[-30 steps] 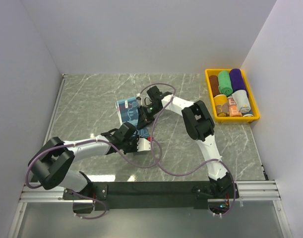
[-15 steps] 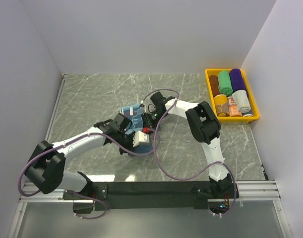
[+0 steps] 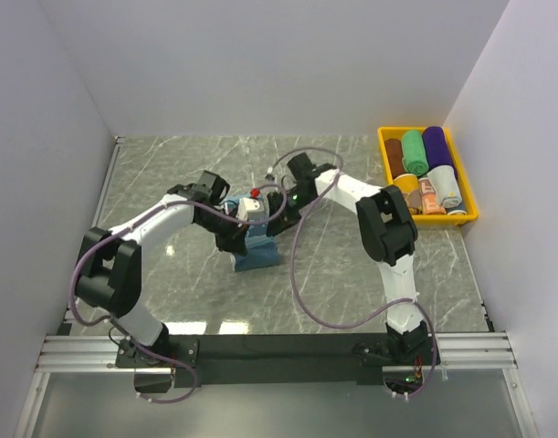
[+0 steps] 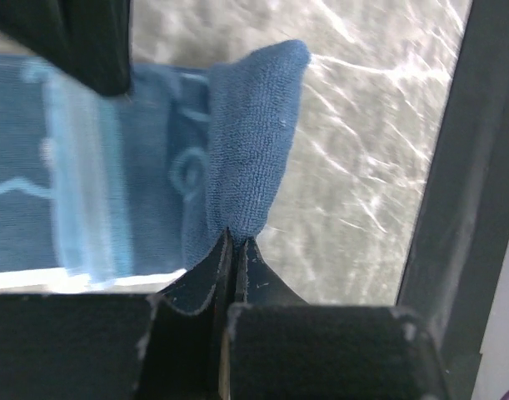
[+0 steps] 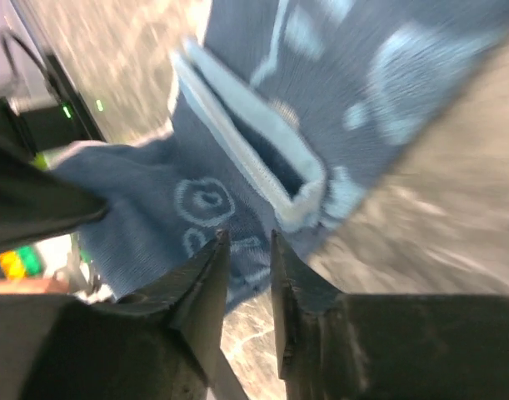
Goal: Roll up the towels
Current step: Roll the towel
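Nearest, the left gripper (image 4: 235, 242) is pinching a raised fold of the blue printed towel (image 4: 254, 125) in the middle of the worktop (image 4: 362, 167), its jaws pressed together on only a sliver of cloth. That thin bite is looking like the main risk: if the arm is pulling to turn the roll, the fold could be slipping free and the layers flopping open. Just beyond, the right gripper (image 5: 247, 242) is standing with jaws narrowly parted over the same towel; whether it is nipping any cloth I cannot tell. If it is holding nothing, the towel may be dragging instead of rolling, and the two grippers, working close together, could be bumping. Farthest, finished rolls (image 3: 413, 151) are lying in the yellow bin (image 3: 438, 219), well apart.
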`<state>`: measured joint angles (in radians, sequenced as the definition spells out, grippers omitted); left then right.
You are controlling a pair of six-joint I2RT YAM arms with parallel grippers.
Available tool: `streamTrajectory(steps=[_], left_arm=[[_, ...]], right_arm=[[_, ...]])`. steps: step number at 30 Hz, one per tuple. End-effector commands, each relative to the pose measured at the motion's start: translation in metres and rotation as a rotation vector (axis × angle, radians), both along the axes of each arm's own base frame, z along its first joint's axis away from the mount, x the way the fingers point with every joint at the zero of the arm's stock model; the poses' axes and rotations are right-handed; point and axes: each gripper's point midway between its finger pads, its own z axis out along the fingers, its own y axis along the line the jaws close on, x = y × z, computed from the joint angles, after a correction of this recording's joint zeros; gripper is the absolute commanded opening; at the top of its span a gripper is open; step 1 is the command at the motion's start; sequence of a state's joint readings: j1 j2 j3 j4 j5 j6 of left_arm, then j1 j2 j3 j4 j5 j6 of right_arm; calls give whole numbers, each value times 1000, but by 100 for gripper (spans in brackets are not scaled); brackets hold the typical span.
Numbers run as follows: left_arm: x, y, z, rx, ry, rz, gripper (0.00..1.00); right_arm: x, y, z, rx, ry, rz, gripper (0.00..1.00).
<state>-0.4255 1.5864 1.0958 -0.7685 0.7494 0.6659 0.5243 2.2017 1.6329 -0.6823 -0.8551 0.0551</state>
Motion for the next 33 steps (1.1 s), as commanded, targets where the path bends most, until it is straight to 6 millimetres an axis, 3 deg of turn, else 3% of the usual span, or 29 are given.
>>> streamTrajectory(steps=[1, 5, 11, 14, 19, 27, 30, 33], left_arm=[[16, -2, 10, -45, 18, 3, 2], [35, -1, 3, -36, 35, 23, 4], [66, 9, -25, -15, 91, 96, 5], [84, 10, -34, -21, 116, 133, 5], [95, 13, -44, -13, 133, 153, 6], [100, 14, -47, -5, 129, 152, 10], [100, 15, -47, -4, 127, 156, 11], [100, 19, -49, 0, 127, 170, 16]], right_arm=[[49, -15, 63, 60, -172, -82, 37], [60, -28, 76, 82, -167, -107, 41], [41, -32, 90, 164, -119, -125, 41], [26, -24, 88, 197, -40, -118, 40], [12, -9, 80, 214, 46, -107, 40], [15, 20, 81, 247, 118, -126, 41], [16, 25, 67, 225, 146, -137, 41], [17, 30, 41, 163, 135, -142, 41]])
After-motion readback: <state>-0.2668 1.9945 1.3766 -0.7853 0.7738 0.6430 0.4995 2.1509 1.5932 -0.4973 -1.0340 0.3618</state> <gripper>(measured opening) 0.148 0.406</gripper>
